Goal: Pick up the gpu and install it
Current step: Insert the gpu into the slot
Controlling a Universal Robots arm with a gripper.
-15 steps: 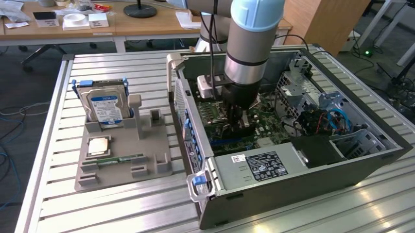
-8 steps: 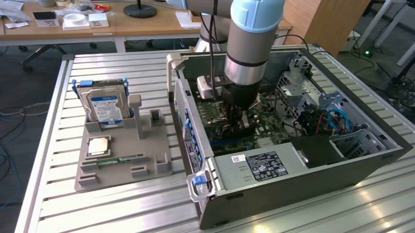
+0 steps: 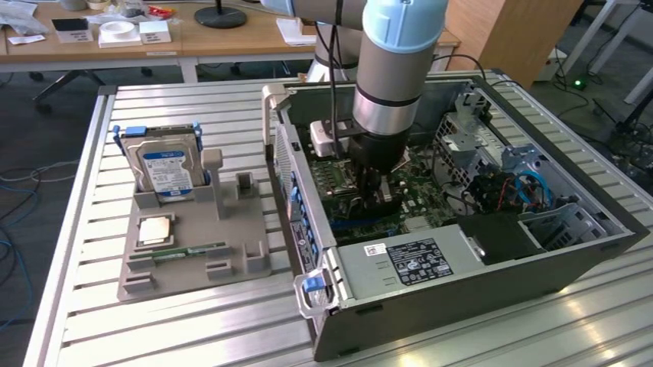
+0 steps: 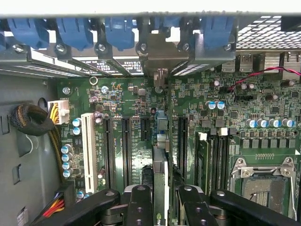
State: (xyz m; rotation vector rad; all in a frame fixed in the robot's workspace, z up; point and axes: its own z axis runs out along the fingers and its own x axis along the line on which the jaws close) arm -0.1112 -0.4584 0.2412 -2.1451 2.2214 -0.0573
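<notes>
At the lower centre of the wrist frame the pincer pinches the gpu edge-on between its pads, the card's long axis running straight up the frame over the motherboard slots

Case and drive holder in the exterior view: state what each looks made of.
Case: seems painted or coated sheet metal, dark grey, with thin folded edges and punched vent holes. Drive holder: looks like matte grey plastic, possibly printed, with chunky moulded slots and no shine.
</notes>
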